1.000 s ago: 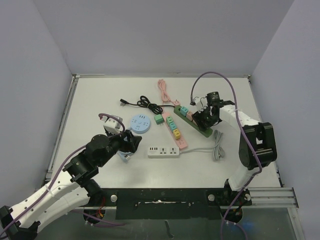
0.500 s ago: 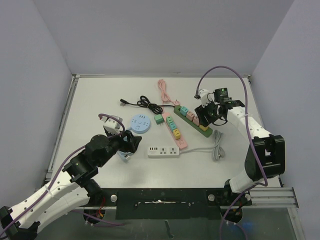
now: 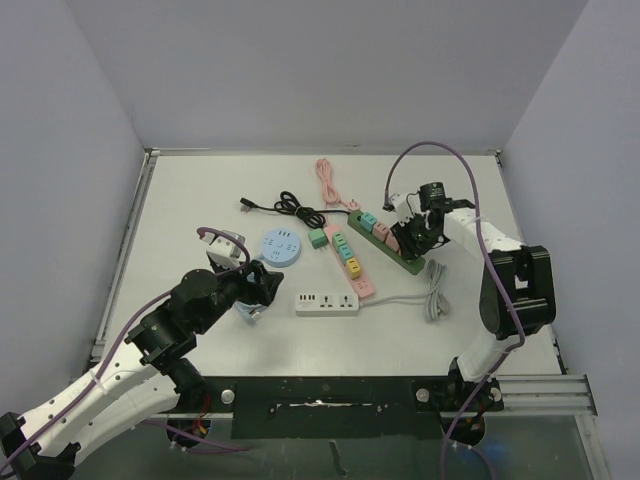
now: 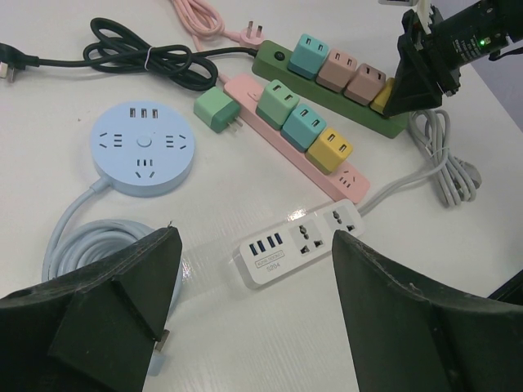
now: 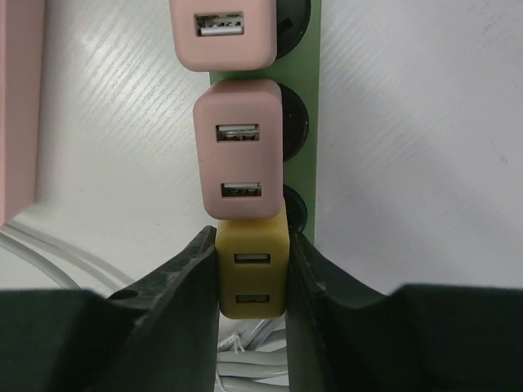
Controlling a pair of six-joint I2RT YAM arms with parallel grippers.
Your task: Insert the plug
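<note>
White table [image 3: 200, 190] within pale lavender walls [image 3: 320, 70], even overhead light.

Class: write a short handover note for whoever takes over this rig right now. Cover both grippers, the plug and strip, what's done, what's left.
Right gripper shut on the yellow plug, at the end socket of the green power strip, beside a pink plug.
Left gripper open, empty, near the white power strip.
Done: plug grasped and placed at the socket.
Left: seating cannot be judged; press home, then release.
</note>
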